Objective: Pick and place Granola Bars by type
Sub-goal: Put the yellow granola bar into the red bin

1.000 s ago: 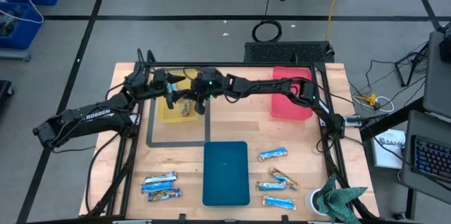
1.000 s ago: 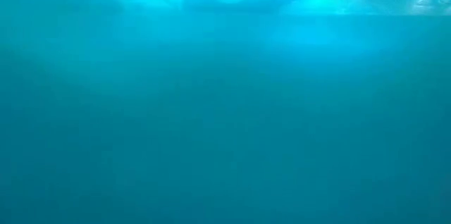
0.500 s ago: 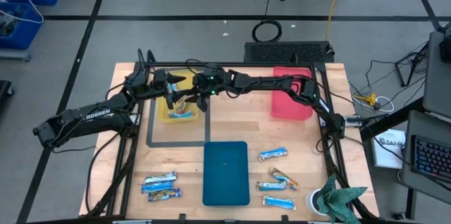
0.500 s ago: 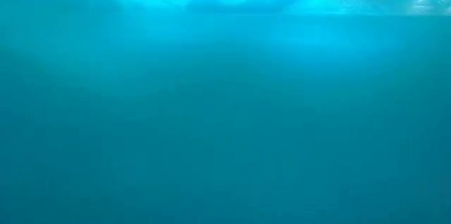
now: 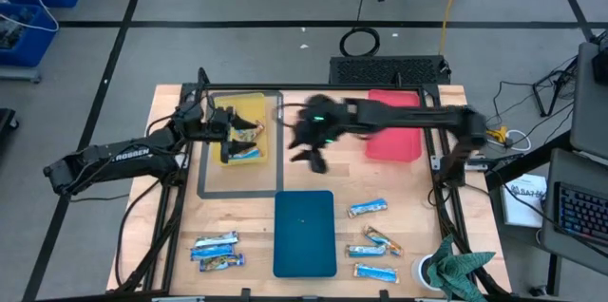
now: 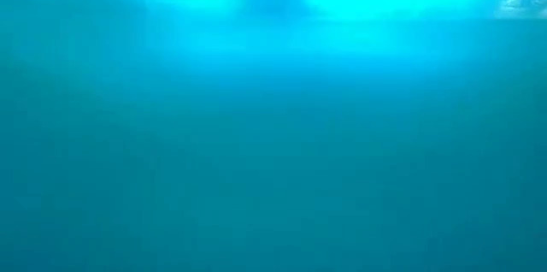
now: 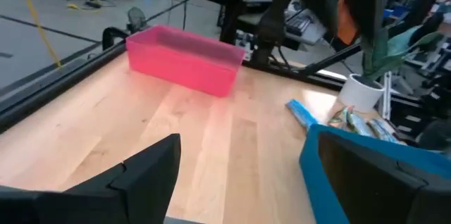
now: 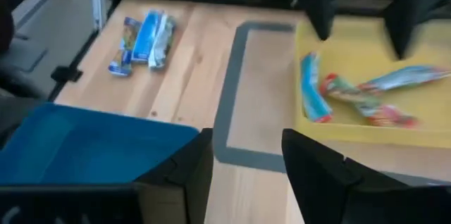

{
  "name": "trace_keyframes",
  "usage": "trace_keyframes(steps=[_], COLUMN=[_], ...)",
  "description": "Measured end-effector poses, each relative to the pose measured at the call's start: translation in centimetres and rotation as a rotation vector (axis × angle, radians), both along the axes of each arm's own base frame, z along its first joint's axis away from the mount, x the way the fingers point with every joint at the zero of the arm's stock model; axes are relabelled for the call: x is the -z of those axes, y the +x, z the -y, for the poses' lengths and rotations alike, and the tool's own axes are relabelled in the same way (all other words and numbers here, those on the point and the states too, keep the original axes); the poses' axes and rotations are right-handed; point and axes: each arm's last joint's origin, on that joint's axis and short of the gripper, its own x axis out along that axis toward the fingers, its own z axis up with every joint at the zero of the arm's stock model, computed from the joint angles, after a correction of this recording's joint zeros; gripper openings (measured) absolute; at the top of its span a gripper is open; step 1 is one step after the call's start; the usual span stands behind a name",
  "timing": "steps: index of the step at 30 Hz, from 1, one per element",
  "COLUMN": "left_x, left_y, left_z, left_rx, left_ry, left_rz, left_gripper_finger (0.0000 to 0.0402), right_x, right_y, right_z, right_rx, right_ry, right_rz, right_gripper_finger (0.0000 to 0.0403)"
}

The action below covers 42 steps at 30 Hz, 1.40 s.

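White lettering on the left arm runs along the forearm. The left gripper hangs released over the yellow tray, which holds three Granola Bars; the right gripper hangs released just right of that tray. Beyond it on the surface, a blue tray separates three bars from four; the red tray lies well right.

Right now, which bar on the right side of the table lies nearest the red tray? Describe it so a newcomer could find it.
Start at the blue tray in the middle of the table's near half. Just off its upper right corner, toward the red tray, lies a blue-and-white granola bar, tilted. It lies alone, farther up the table than the other loose bars on that side.
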Motion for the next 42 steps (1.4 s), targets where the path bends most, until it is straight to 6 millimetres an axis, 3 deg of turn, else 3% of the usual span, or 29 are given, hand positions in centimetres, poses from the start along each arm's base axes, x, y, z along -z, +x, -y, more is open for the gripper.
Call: trace_keyframes(steps=[3,9,12,15,21,27,32,42], left_x=[-0.1,-1.3,-1.8,-1.9,-1.9,-1.6,-1.7,-1.4], left_y=[0.1,-0.4,-0.5,-0.6,-0.7,-0.7,-0.7,-0.7], left_z=[0.3,1.1,1.7,2.3,2.7,2.5,2.5,2.5], left_rx=[0.005,0.026,0.045,0.058,0.001,-0.087,-0.088,-0.089], left_ry=[0.004,0.066,0.091,0.097,0.099,0.095,0.082,0.065], left_rz=[0.009,0.076,0.107,0.110,0.095,0.061,0.065,0.039], left_gripper_finger=[0.0337,0.0337,0.0337,0.0337,0.0337,0.0337,0.0337,0.0337], right_x=[-0.5,3.4,5.3,6.3,8.7,13.0,16.2,18.2], right_y=[-4.7,-13.7,-16.7,-18.5,-19.8,-20.4,-20.8,-19.8], right_z=[-0.8,-1.2,-1.6,-2.8,-6.2,-8.6,-9.3,-9.8], right_rx=[0.098,0.387,0.422,0.373,0.292,0.375,0.421,0.420], right_ry=[-0.019,-0.044,0.003,0.080,0.294,0.292,0.277,0.297], right_rz=[0.099,0.248,0.242,0.192,-0.078,-0.321,-0.467,-0.559], right_gripper_finger=[0.0158,0.0158,0.0156,0.0155,0.0155,0.0155,0.0155,0.0155])
